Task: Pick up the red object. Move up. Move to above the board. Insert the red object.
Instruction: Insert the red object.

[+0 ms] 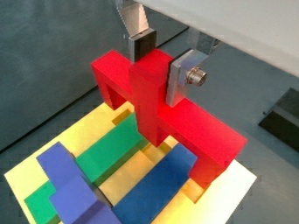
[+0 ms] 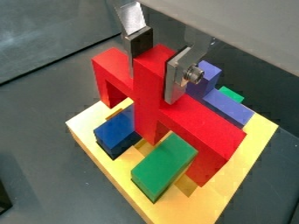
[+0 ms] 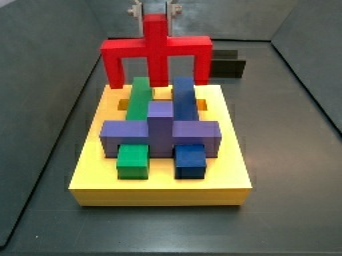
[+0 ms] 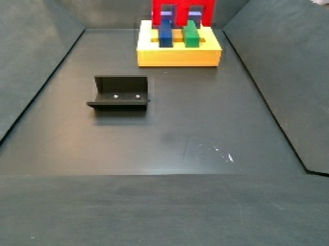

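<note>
You have the gripper (image 1: 160, 59) clamped on the central post of the red object (image 1: 163, 109), directly over the far end of the board (image 1: 233, 197). In both wrist views the flat silver fingers (image 2: 179, 74) with their dark pads press the post from two sides, and a round screw head shows on the nearer plate.

The red object (image 2: 158, 101) is matte, smooth and sharp-edged: a horizontal crossbar with a short leg dropping from each end and the square post crossing its middle. In a side view the red object (image 3: 156, 55) hangs upright from the gripper with both legs still above the board (image 3: 160, 180).

The board is a thick square yellow slab with a plain, dull finish. On it you see a long green block (image 3: 132, 160), a long blue block (image 3: 191, 160) and a purple piece (image 3: 160, 132) shaped like the red one, lying across the middle. All have the same flat plastic look, with crisp corners.

In a side view the board (image 4: 180, 56) sits at the far end of the dark grey floor, and the fixture (image 4: 119, 94), a dark L-shaped bracket with two small screw heads in its flat lower face, stands well apart from it, nearer the camera.

No label, brand or writing can be read anywhere.
</note>
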{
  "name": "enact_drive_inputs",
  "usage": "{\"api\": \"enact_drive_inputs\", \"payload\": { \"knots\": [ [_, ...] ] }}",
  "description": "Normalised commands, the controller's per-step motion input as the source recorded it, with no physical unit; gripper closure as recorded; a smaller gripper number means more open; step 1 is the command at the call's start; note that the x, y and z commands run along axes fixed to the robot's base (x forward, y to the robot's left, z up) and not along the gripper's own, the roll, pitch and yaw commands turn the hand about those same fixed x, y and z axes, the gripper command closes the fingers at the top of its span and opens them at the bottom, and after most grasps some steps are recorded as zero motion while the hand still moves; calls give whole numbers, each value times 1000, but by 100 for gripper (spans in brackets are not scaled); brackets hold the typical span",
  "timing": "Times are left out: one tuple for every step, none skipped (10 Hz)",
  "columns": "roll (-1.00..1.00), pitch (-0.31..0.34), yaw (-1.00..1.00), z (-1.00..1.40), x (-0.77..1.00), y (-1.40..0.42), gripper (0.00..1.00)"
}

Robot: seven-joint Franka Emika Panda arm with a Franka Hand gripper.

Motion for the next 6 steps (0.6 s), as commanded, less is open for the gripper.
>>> {"api": "enact_drive_inputs", "payload": {
  "knots": [
    [83,0,-97,-400,0,0,100],
    [100,10,-14,-280,126,11,100],
    [99,19,-26,-220,91,0,100],
    [49,11,-20,-146,34,0,100],
    [39,30,-11,-86,103,0,100],
    [60,49,-23,-60,134,0,100]
  ]
}}
